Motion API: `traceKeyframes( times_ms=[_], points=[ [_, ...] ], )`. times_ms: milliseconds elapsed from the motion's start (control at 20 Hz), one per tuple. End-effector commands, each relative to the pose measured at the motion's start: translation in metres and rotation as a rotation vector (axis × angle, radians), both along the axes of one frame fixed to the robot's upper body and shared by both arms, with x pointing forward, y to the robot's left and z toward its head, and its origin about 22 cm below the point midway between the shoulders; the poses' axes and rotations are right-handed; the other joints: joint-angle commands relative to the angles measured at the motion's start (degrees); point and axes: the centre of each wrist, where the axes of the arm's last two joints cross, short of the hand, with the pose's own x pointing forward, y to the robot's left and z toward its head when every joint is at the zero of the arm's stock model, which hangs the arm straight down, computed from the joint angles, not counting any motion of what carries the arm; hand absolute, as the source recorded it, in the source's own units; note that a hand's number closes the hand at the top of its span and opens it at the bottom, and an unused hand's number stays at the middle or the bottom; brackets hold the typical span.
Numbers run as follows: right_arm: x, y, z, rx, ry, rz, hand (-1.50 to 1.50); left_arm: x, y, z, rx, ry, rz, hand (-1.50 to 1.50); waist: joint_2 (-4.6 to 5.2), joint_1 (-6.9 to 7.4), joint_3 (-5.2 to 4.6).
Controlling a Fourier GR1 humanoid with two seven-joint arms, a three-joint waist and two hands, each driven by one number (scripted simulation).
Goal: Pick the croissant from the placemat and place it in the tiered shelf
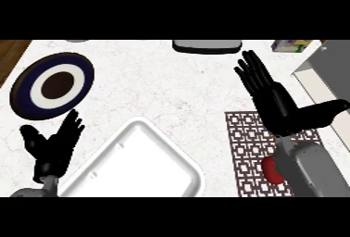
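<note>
The right robot hand hovers spread above the placemat, where the red item lies partly under the forearm. This looks like the reach; next it should draw back and close round the item. The left robot hand rests open.

The white marble-look worktop is smooth, faintly speckled and matt. The white rectangular tray looks like glossy plastic. The round navy, white and brown plate seems matt. The brown lattice-patterned placemat looks woven.
</note>
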Motion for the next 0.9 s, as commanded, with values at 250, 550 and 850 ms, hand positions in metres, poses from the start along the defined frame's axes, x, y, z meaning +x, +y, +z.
traceKeyframes(
  times_ms=[250,550,850],
  points=[
    [-0.022,-0.048,-0.021,-0.307,-0.159,-0.079,1.50,-0.004,0.070,0.027,0.268,-0.139,-0.037,0.00,-0.54,-1.38,0.98],
    [-0.070,-0.063,-0.083,-0.587,-0.114,-0.621,-1.50,-0.010,0.060,0.020,0.210,-0.097,-0.062,0.00,-0.68,-2.11,0.95],
    [-0.116,-0.032,-0.071,-0.701,-0.078,-0.642,-1.50,-0.016,0.057,0.017,0.193,-0.097,-0.091,0.00,-0.67,-1.60,0.84]
  ],
)
